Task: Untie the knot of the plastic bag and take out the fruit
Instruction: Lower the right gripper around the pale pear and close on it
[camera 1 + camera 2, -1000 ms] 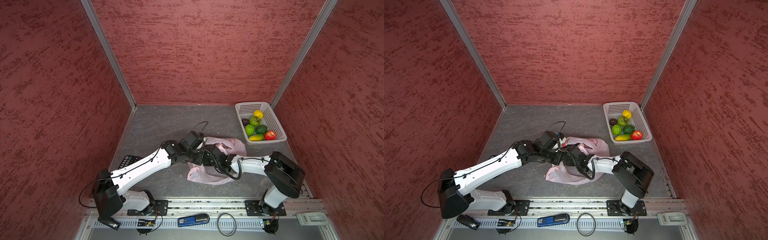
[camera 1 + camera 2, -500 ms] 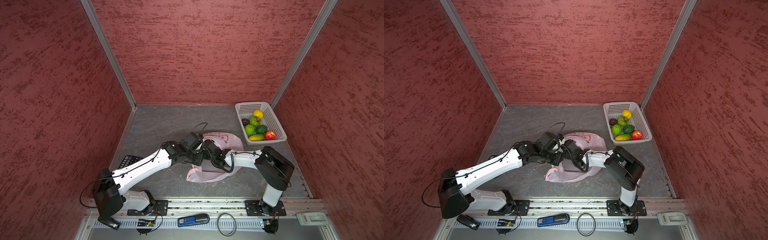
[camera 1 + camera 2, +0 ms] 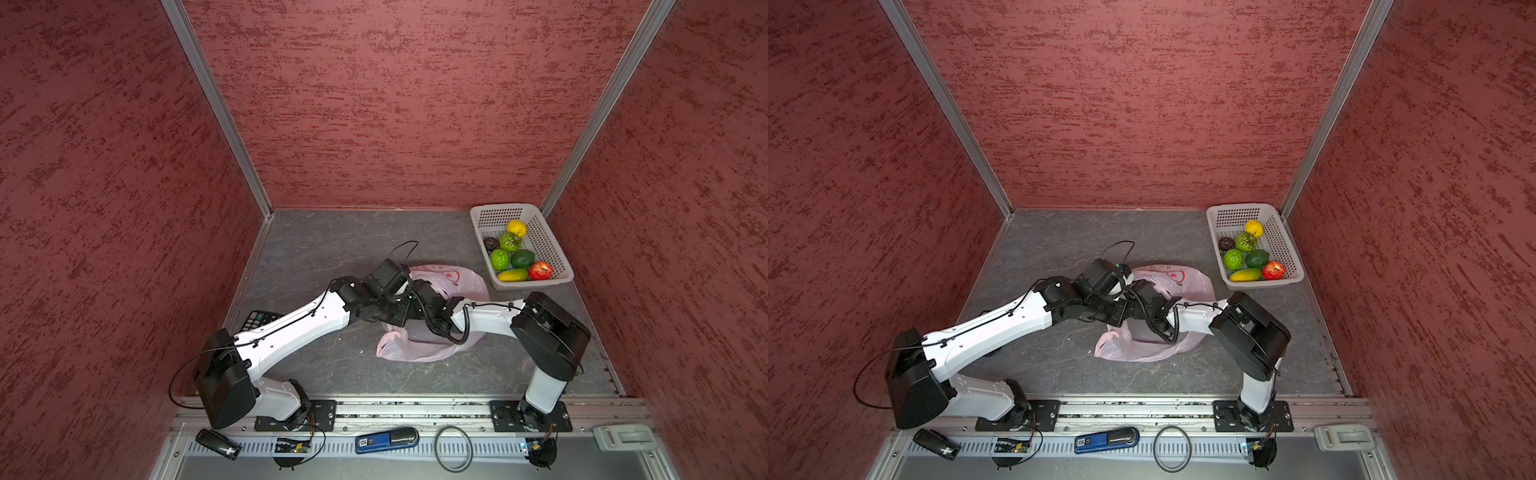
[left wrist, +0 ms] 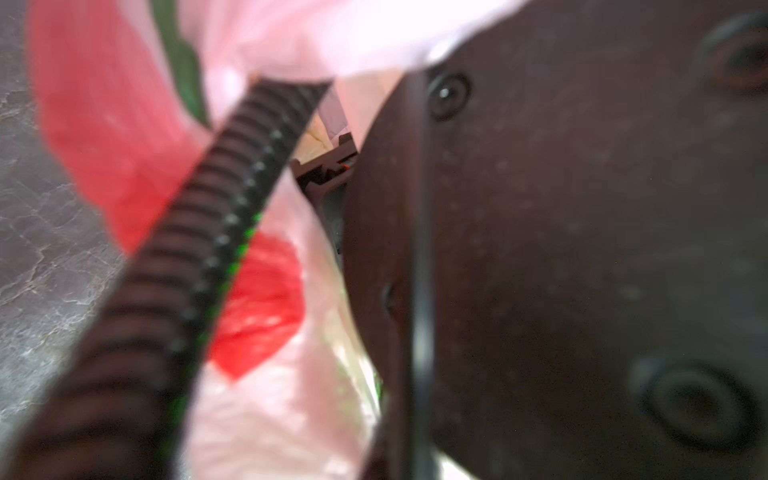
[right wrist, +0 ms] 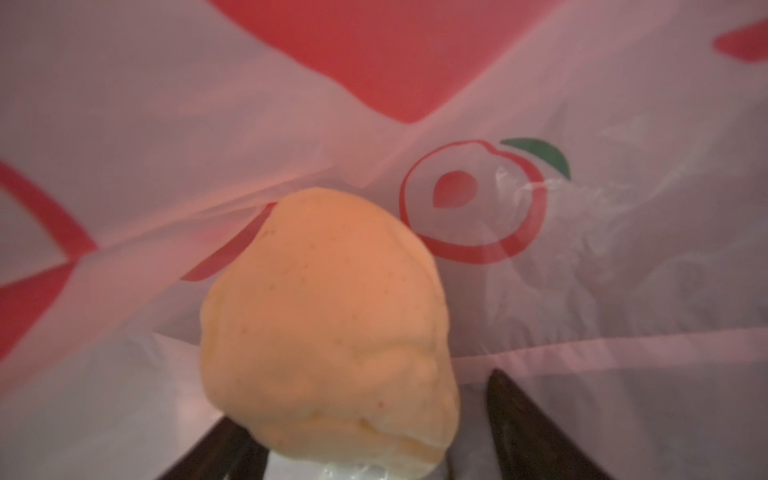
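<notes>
walls: textured red | floor: grey marbled | corner posts: aluminium

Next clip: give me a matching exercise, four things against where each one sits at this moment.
Things
1. pale fruit
2. red fruit
3. calculator
4. blue device

Places
A. in the white basket
B. on the slotted front strip
C. inside the plastic bag
D. partly under the left arm

Pairs: 1-C, 2-A, 3-D, 4-B
</notes>
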You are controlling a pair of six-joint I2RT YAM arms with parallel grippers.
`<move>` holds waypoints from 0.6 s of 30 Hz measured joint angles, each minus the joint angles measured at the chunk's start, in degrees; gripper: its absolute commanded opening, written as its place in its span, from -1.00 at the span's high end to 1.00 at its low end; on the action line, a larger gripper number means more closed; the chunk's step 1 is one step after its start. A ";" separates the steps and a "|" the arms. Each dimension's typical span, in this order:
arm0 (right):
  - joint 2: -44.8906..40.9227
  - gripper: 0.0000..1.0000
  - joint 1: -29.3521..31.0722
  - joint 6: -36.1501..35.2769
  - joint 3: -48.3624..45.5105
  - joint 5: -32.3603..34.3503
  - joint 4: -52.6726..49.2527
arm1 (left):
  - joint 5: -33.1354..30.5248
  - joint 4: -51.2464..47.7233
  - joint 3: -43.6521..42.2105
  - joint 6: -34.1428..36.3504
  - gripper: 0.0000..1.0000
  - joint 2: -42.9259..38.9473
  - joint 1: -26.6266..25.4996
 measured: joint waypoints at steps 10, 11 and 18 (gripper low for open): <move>-0.46 0.02 -0.02 -2.97 -0.13 -2.08 -0.04 | 0.09 -0.33 0.13 -0.44 1.00 0.07 0.76; -0.98 0.03 -0.02 -3.41 -0.31 -2.47 -0.09 | 0.07 -0.33 0.26 -0.57 1.00 0.07 0.90; -8.28 0.14 -0.04 -5.38 -3.65 -5.55 -1.18 | -0.96 -0.26 1.20 -1.62 1.00 0.07 1.36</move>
